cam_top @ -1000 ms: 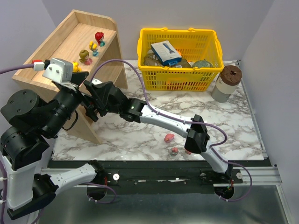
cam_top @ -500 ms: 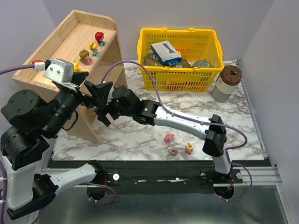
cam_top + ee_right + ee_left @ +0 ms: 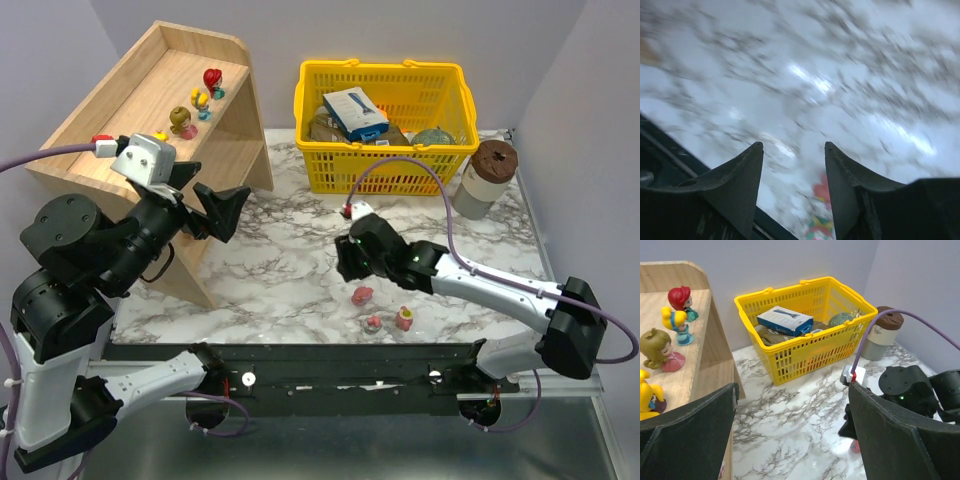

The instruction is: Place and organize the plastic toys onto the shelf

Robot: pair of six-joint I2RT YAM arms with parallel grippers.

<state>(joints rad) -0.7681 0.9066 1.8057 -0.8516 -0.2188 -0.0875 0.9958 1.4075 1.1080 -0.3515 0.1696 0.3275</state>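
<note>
The shelf stands left of the left claw, its long axis running away from the arm bases. On its top tier four plastic toys stand upright in a row, their long axes vertical. Farthest is a red-haired figure, then a yellow-and-blue figure and an olive-haired figure on a pink base. Nearest is a yellow figure, cut off by the picture's edge. Which way their faces point is hard to make out.

The left claw gapes wide with nothing between its fingers. Ahead of it and to its right sits the yellow basket.

The right claw, low over the bench, is likewise spread apart and empty. Just beside it, toward the arm bases, three more toys rest on the bench: a pink toy, a small toy and a yellow-topped toy. They are too small to tell upright from tipped. The right wrist view is blurred, and a reddish toy and a green, red and white one show by the right-hand finger.
</note>
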